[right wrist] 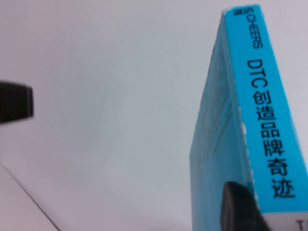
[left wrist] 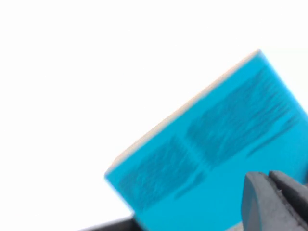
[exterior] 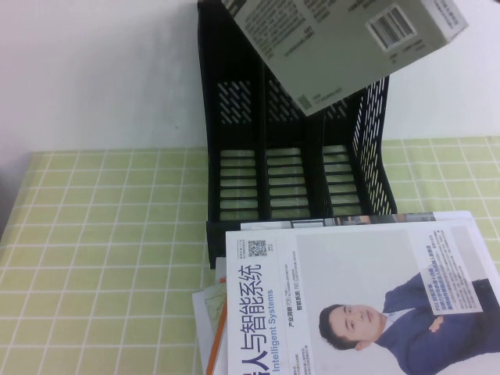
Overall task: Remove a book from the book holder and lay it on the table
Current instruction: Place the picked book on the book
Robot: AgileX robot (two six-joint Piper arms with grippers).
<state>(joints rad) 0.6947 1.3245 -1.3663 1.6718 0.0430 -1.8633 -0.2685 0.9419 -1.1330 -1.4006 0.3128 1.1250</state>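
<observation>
left pincer [left wrist: 275,201], right pincer [right wrist: 239,208] at raised book [exterior: 344,48]

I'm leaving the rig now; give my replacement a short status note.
Book: lifted clear above the holder, tilted, back cover toward the high camera.
Left gripper: beside the book's blue cover; grip unclear.
Right gripper: at the spine, one finger on it; grip unclear.
Done: book is out; all three compartments look empty.
Left: lay it on the table, avoiding the white book in front.
</observation>
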